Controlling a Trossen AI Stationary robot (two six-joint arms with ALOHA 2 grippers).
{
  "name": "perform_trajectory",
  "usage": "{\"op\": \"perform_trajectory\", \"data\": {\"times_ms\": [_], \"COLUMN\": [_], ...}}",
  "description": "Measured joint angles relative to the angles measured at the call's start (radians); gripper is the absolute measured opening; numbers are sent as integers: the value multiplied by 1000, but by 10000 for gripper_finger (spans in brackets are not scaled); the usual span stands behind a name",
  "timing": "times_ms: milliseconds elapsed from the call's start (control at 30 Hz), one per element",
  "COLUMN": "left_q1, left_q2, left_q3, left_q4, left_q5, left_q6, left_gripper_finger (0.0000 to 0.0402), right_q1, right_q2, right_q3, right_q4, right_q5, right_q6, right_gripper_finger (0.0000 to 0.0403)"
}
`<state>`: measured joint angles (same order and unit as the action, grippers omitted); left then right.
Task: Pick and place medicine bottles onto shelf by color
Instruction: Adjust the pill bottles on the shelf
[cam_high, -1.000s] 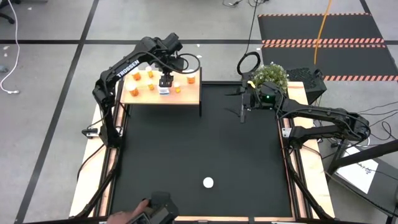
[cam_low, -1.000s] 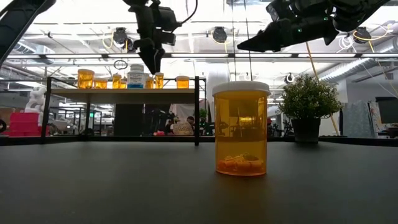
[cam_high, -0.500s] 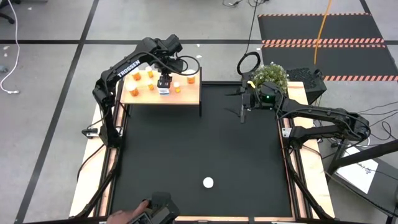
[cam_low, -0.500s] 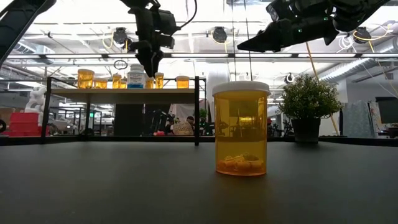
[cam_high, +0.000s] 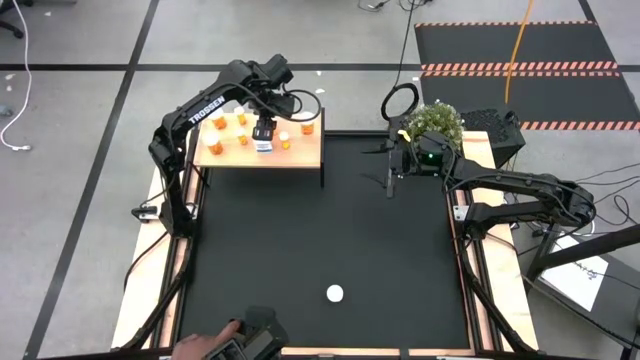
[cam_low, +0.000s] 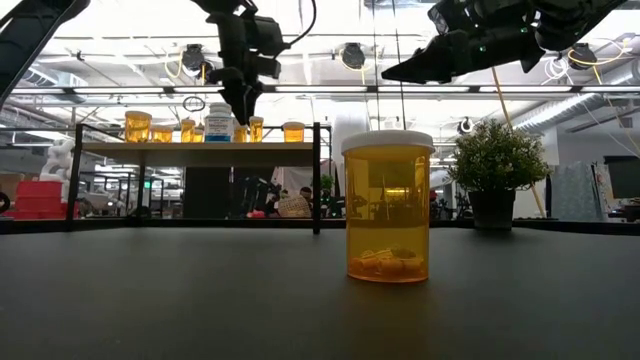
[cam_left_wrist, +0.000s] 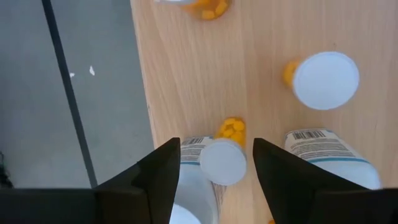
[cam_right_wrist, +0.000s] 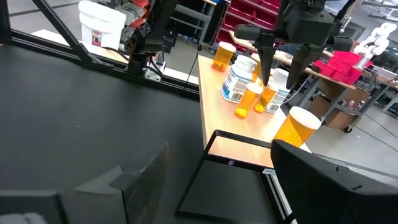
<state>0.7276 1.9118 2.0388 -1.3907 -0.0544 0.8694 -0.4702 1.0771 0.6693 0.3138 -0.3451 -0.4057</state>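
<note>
The light-wood shelf (cam_high: 300, 152) stands at the mat's far left corner. Several orange, white-capped medicine bottles and two white labelled ones (cam_left_wrist: 329, 155) stand upright on it. My left gripper (cam_high: 265, 130) hangs over the shelf, pointing down and open. In the left wrist view its fingers stand on either side of a small orange bottle (cam_left_wrist: 222, 163), and in the right wrist view they are still above the bottles. One larger orange bottle (cam_low: 388, 205) stands upright alone on the mat near its near edge (cam_high: 334, 293). My right gripper (cam_high: 388, 168) waits level and open at the far right.
A potted plant (cam_high: 435, 122) stands at the far right corner behind my right arm. A person's hand with a dark device (cam_high: 245, 335) shows at the near edge. The black mat (cam_high: 320, 230) lies between the shelf and the lone bottle.
</note>
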Motion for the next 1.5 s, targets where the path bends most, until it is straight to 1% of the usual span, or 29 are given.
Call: {"op": "perform_trajectory", "data": {"times_ms": [100,333,533,1033,1333,1500], "left_q1": [1,2,1,-19,-7,-9], "left_q2": [0,0,0,15,13,13], "left_q3": [0,0,0,-2,-2,-3], "left_q4": [1,1,2,3,-13,-13], "left_q5": [0,0,1,-6,-17,-15], "left_q6": [17,9,0,-12,-24,-22], "left_gripper_finger": [196,199,191,195,174,171], "right_q1": [0,0,0,0,0,0], "right_q2": [0,0,0,0,0,0], "right_q3": [0,0,0,0,0,0], "right_q4": [0,0,0,3,3,3], "right_q5": [0,0,0,0,0,0], "right_q6": [0,0,0,0,0,0], "right_gripper_finger": [276,276,276,276,276,276]}}
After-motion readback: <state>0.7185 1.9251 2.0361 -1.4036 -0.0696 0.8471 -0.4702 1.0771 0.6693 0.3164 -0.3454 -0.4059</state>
